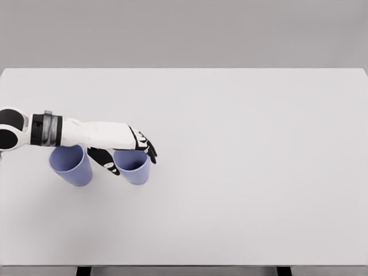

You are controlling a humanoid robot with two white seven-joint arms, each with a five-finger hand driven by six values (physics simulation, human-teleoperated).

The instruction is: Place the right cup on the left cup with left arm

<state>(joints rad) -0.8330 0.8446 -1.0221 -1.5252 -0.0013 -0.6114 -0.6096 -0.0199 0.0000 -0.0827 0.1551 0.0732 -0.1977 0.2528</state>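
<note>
Two lavender-blue cups stand upright near the table's left side. The left cup (73,169) is partly covered at its rim by my left forearm, which reaches in from the left edge. The right cup (137,174) stands a short gap to its right. My left hand (133,162) is at this cup's top: the black thumb (108,161) lies against its left side and the fingers (148,149) wrap over the far rim, closed on the cup. The cup's base looks to be on the table. My right arm does not show.
The white table (247,172) stretches wide to the right and toward the back. Its front edge runs along the bottom of the picture, with dark legs below it.
</note>
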